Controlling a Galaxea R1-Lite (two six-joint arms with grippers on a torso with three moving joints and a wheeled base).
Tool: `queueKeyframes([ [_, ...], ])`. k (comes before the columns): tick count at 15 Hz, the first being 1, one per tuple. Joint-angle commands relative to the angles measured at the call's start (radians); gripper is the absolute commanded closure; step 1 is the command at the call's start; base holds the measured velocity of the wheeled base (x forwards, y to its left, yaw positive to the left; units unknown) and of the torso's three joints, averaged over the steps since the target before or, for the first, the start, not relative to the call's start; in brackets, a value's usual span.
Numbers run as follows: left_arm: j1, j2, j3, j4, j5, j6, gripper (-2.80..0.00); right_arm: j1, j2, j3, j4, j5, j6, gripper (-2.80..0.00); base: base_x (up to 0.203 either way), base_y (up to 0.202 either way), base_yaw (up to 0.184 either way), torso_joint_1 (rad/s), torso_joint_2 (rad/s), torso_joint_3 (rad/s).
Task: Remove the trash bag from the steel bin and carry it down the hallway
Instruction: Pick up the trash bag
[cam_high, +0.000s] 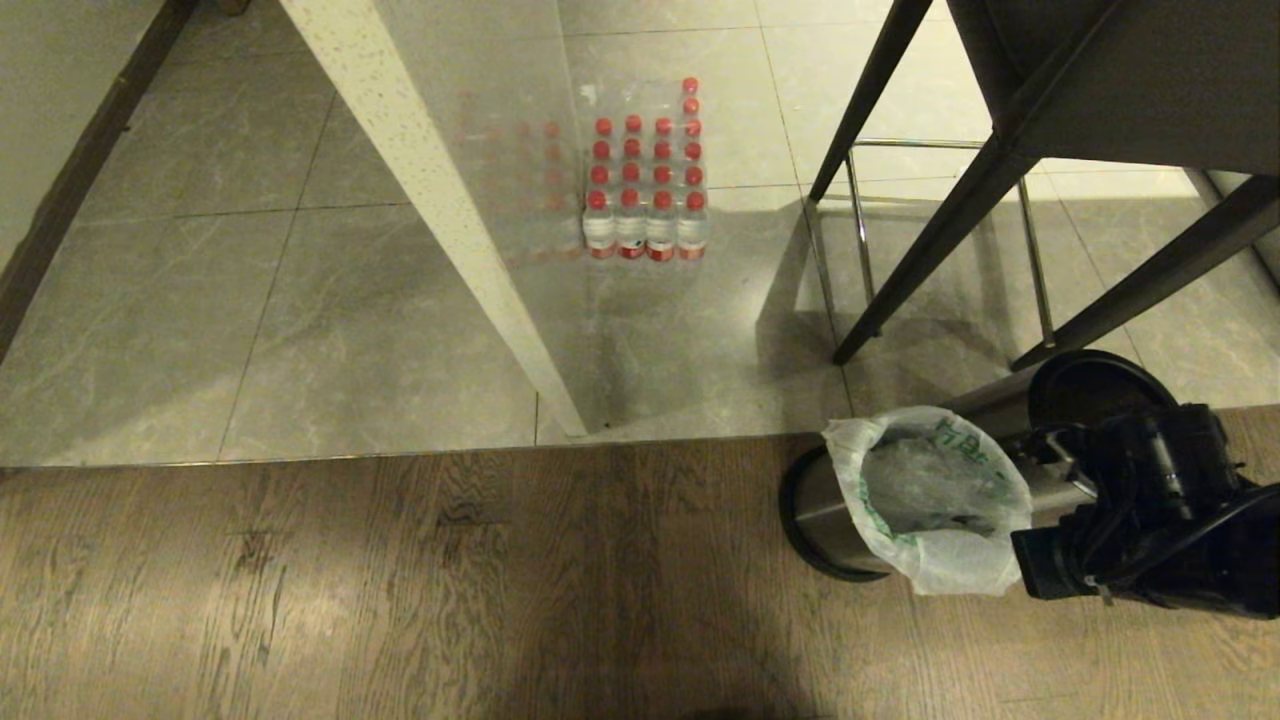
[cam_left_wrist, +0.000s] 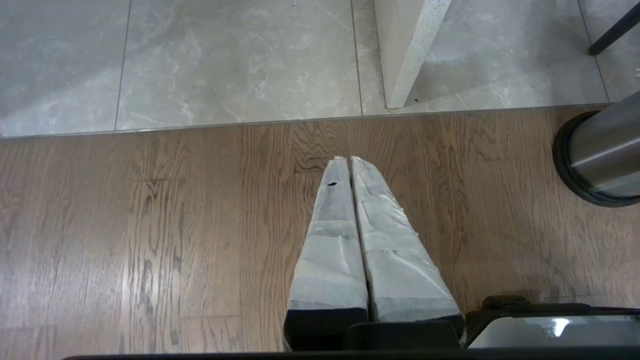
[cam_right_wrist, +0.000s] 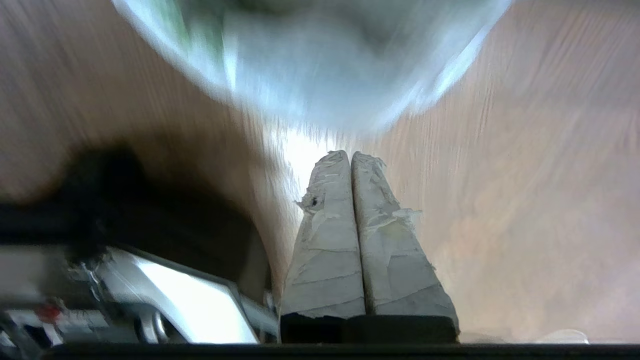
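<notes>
While both hands shut empty, bagged steel bin (cam_high: 840, 520) beside black stool legs (cam_high: 930, 240), water bottles (cam_high: 645, 185) beyond.

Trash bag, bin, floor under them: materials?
Trash bag: thin translucent white plastic film with green print, going by the crinkles and the dark contents showing through. Steel bin: looks like brushed steel, streaky sheen along the wall, with a matte black base ring, probably plastic. Floor: wood-grain planks, real wood or laminate unclear; beyond the seam, glossy grey marbled tiles.
</notes>
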Motion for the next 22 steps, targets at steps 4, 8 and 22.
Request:
queueKeyframes([
  [4,0.0,0.001,0.0,0.0,0.0,0.0,0.0,0.062,0.15,0.052,-0.03,-0.074,-0.001,-2.8,0.0,0.0,0.0,0.0,0.0,0.0],
  [8,0.0,0.001,0.0,0.0,0.0,0.0,0.0,0.031,0.246,0.058,-0.102,-0.091,0.019,-2.8,0.0,0.0,0.0,0.0,0.0,0.0],
  [22,0.0,0.001,0.001,0.0,0.0,0.0,0.0,-0.043,0.52,0.07,-0.573,-0.049,0.098,-2.8,0.0,0.0,0.0,0.0,0.0,0.0],
])
